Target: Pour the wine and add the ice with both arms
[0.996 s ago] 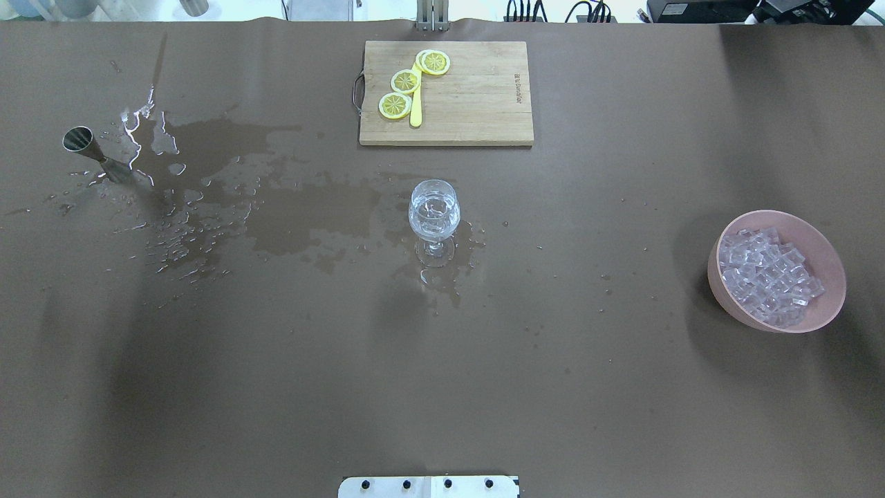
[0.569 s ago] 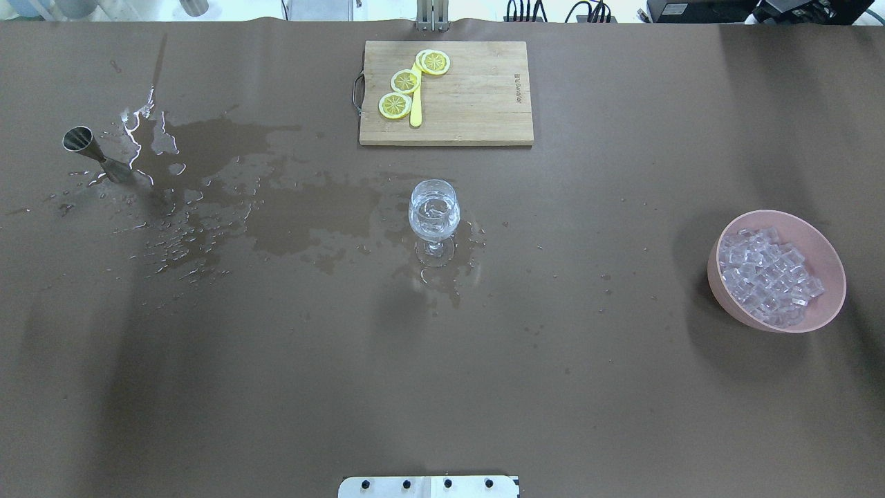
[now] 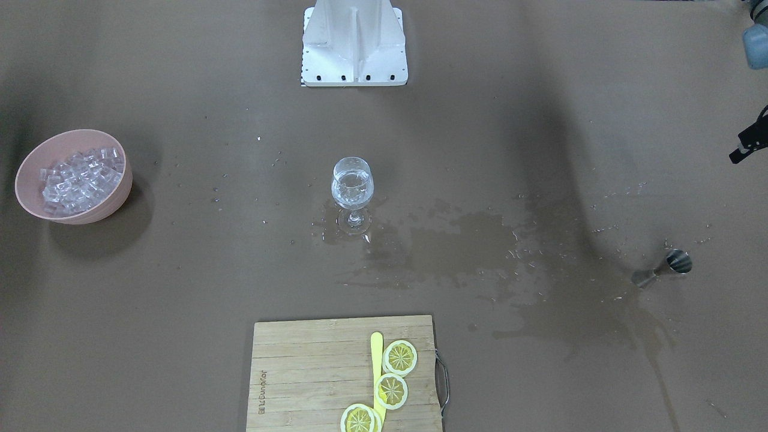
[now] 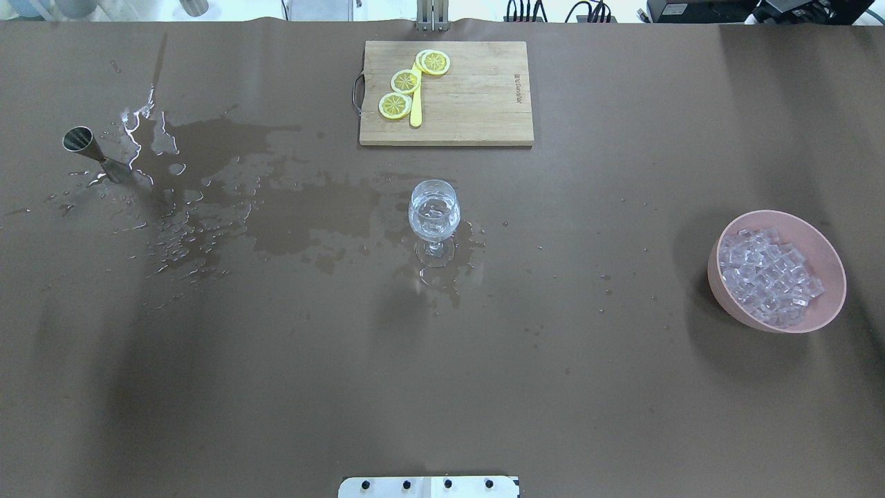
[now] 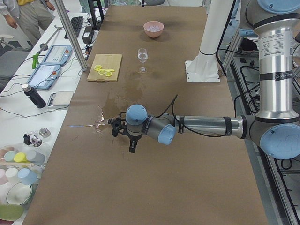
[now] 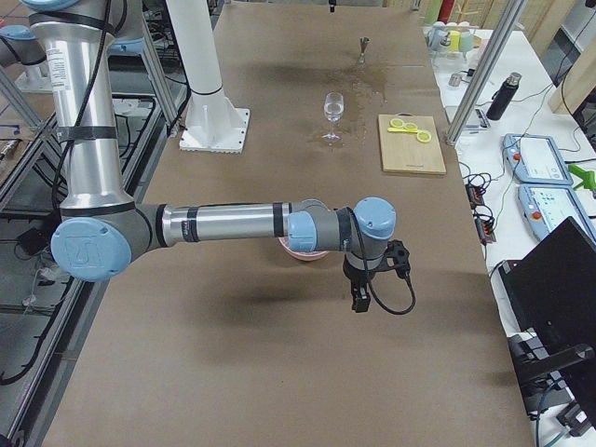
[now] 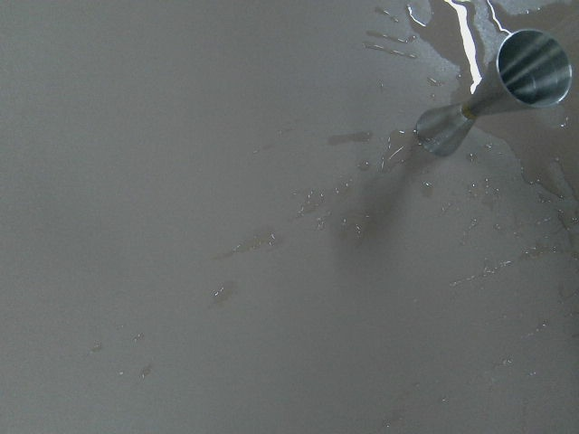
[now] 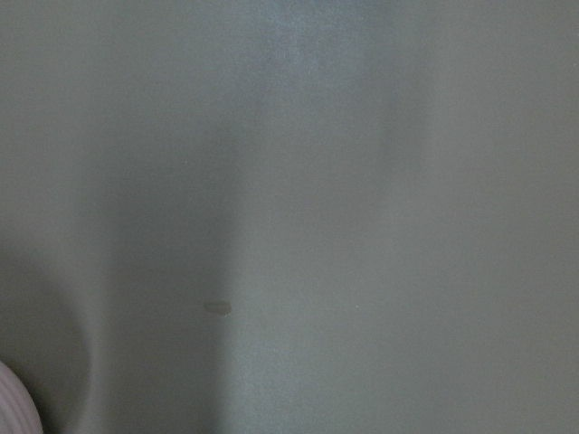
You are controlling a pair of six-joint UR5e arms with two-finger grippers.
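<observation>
Left tool and right tool look tiny; I cannot tell if they're open. Left arm and right arm stretch flat.

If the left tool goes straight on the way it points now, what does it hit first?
Most likely the bare, wet-spattered table cover. The left tool points down, and its wrist view shows the metal measuring cup off to one side, not in line. Its height is unclear.

The clear stemmed wine glass stands alone at the middle of the brown counter. Wide passages separate it from the pink ice-filled bowl, the steel jigger among wet patches, and the wooden cutting board.
</observation>
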